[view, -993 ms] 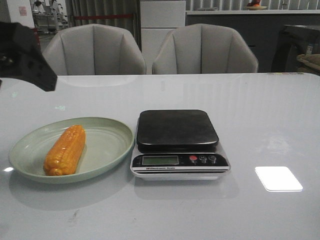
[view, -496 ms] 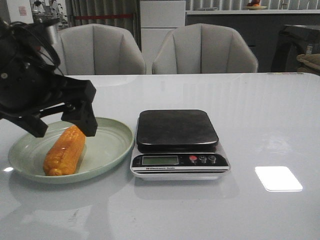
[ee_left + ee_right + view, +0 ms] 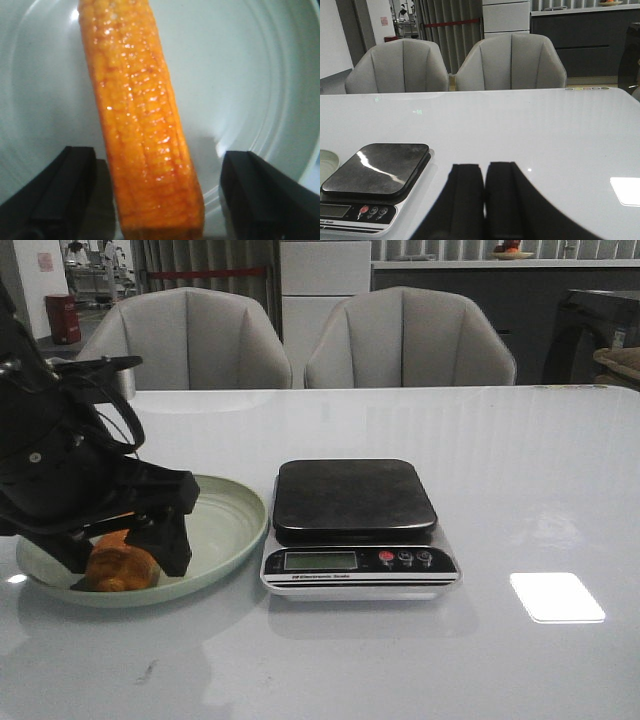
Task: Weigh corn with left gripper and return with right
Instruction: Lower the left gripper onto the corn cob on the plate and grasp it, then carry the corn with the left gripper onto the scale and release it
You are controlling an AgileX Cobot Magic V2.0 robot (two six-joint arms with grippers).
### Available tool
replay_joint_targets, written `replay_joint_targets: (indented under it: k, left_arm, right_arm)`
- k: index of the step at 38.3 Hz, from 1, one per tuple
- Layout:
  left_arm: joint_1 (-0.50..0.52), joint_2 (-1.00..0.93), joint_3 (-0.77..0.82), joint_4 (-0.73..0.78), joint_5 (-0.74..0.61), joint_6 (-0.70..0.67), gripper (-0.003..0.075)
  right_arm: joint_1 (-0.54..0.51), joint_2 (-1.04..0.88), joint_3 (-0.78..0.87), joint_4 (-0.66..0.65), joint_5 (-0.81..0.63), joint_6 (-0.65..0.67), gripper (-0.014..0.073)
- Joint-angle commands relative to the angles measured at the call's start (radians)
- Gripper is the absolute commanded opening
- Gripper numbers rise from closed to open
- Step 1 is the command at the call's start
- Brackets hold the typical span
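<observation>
While my left gripper hangs low over the plate in the front view, its jaws stand apart on either side of the corn, whose near end shows between them; the scale sits on the tabletop beside the plate, off to the gripper's right. From my left wrist, the corn lies between my spread fingers, touching neither. From my right wrist, my right gripper is clenched empty above the tabletop, the scale beside it.
</observation>
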Motion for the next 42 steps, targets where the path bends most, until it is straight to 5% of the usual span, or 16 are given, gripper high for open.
replay_joint_targets:
  k: [1,7,16,35,42]
  left_arm:
    - [0.003,-0.023,-0.035,-0.011,-0.011,-0.009,0.0366]
    - [0.003,-0.029,-0.080,-0.011,0.026,-0.009,0.0102]
    - [-0.008,-0.053,-0.209,-0.013,0.060,-0.006,0.0122]
    - [-0.197,0.112,-0.460,-0.063,0.058,-0.006,0.0138]
    - [-0.227,0.183,-0.532,-0.106,0.052,-0.006,0.0343]
  right_arm:
    - [-0.006,-0.019,0.012,-0.011,-0.071,-0.009,0.0165]
    - [-0.006,-0.019,0.012,-0.011,-0.071,-0.009,0.0165]
    - [-0.006,-0.019,0.012,-0.011,-0.071,-0.009,0.0165]
    - [-0.006,-0.019,0.012,-0.011,-0.071,-0.009,0.0165]
    - [-0.006,-0.019,0.012,-0.011,-0.071,-0.009,0.0165]
